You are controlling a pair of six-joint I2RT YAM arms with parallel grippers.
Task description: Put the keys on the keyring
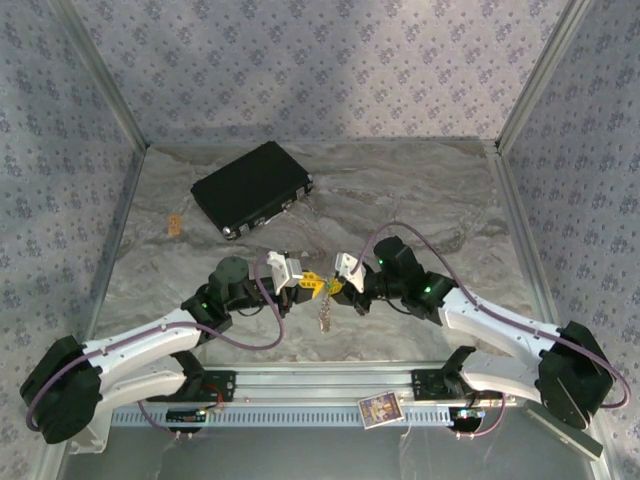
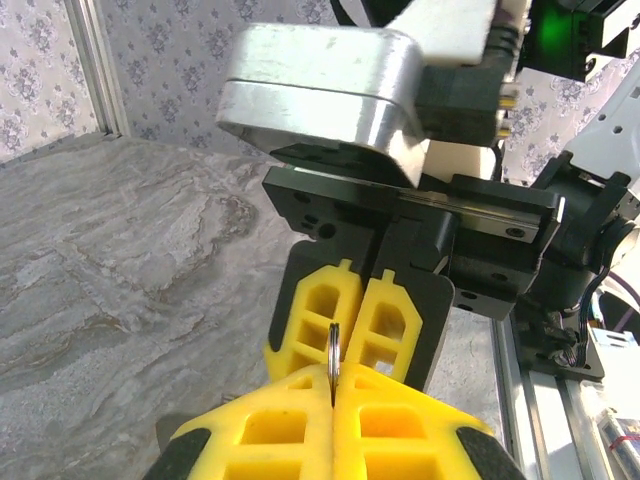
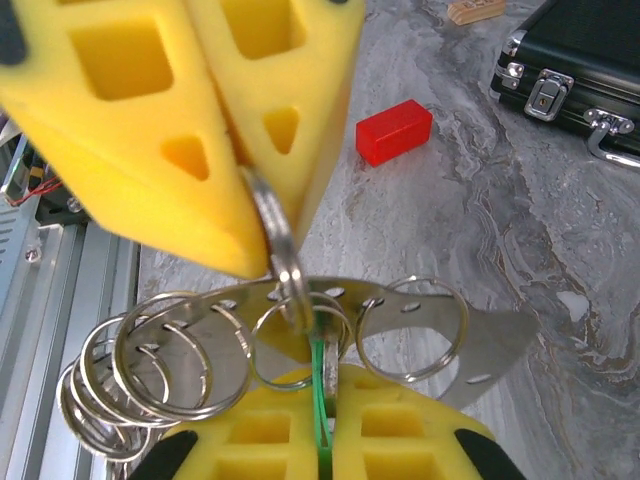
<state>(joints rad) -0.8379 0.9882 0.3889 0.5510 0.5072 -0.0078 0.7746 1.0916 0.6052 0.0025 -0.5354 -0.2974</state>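
Note:
My left gripper [image 2: 333, 388] is shut on the keyring [image 2: 333, 362], a thin silver ring seen edge-on between its yellow fingers. From the right wrist view that keyring [image 3: 276, 235] hangs down from the left gripper's yellow fingers [image 3: 200, 120] at the top, linked to a flat holed metal plate [image 3: 470, 340] carrying several more rings [image 3: 150, 370]. My right gripper [image 3: 338, 378] is shut on a green-headed key [image 3: 322, 385] with a metal shank, its tip touching the ring. In the top view both grippers meet mid-table, left [image 1: 310, 283] and right [image 1: 337, 288], the ring bundle [image 1: 325, 315] dangling below.
A flat black box [image 1: 252, 187] with metal latches lies at the back left. A red block [image 3: 393, 130] rests on the marble top beyond the grippers. A small tan piece [image 1: 175, 224] sits far left. Patterned walls enclose the table; a rail [image 1: 300, 385] runs along the front.

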